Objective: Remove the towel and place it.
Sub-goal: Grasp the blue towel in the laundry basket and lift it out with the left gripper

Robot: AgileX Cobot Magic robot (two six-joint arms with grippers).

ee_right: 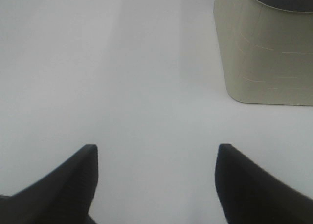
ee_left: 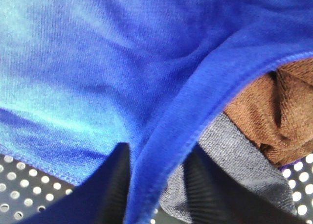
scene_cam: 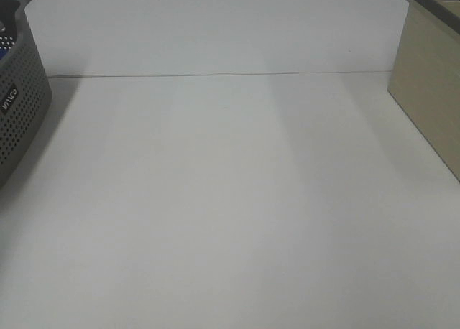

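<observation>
Evidently, a fold of the towel [ee_left: 98, 62] along its stitched edge is clamped in the left gripper [ee_left: 159, 153], whose dark fingers [ee_left: 115, 185] are drawn partway together and pressed against the fold on both sides. The royal-blue towel is bunched inside the grey perforated basket [scene_cam: 21, 106] at the far left of the table [scene_cam: 230, 200], spread over a brown cloth [ee_left: 274, 106] and a grey cloth [ee_left: 230, 155] (both only partly seen). The right gripper [ee_right: 156, 150] is held above bare tabletop on the right with its jaws spread wide; nothing is held or touched by it. A beige box [ee_right: 264, 53] is seen beyond it.
</observation>
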